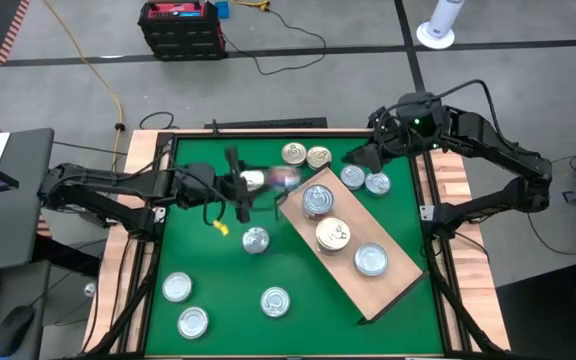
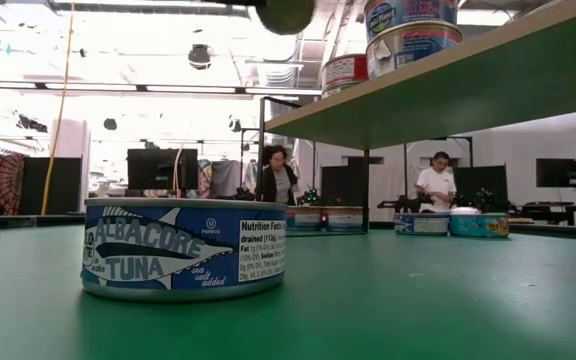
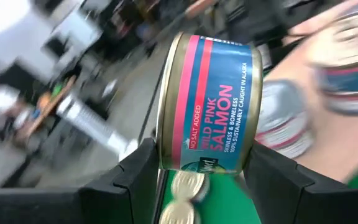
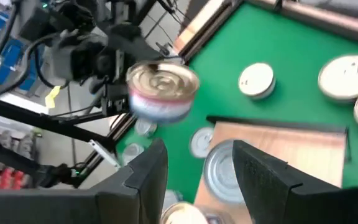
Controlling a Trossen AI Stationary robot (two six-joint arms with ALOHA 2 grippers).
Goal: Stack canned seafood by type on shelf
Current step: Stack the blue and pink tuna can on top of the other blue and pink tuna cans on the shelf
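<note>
A wild pink salmon tin (image 3: pixel 210 102) is clamped between the fingers of the left end effector (image 1: pixel 251 181) and carried above the green mat (image 1: pixel 298 275), just off the shelf's (image 1: pixel 393 290) upper-left end, at approx 9 o'clock from the tin stack there. The right end effector (image 4: pixel 197 165) hovers at approx 1 o'clock of the table near the loose tins (image 1: pixel 365 180); its fingers stand part open w/ nothing between them. The shelf lies diagonally across mat centre, w/ three stacks on it; the silver-lid stack (image 1: pixel 317 199) is nearest the held tin. For the step in hand, the tin should prob. be kept level, matched to a stack of the same label, centred over that lid, lowered until contact, and only then released; the neighbouring stack should not be clipped by the fingers on approach. Loose tins remain on the mat, e.g. at approx 7 o'clock (image 1: pixel 177 288), so much sorting is judged left. Readable writing: held tin "NO SALT ADDED", "WILD PINK SALMON", "SKINLESS & BONELESS", "100% SUSTAINABLY CAUGHT IN ALASKA". In the low view, a near tin (image 2: pixel 184 249) reads "ALBACORE TUNA", "sea salt added", plus a "Nutrition Facts" panel. Other labels are too small to read.
</note>
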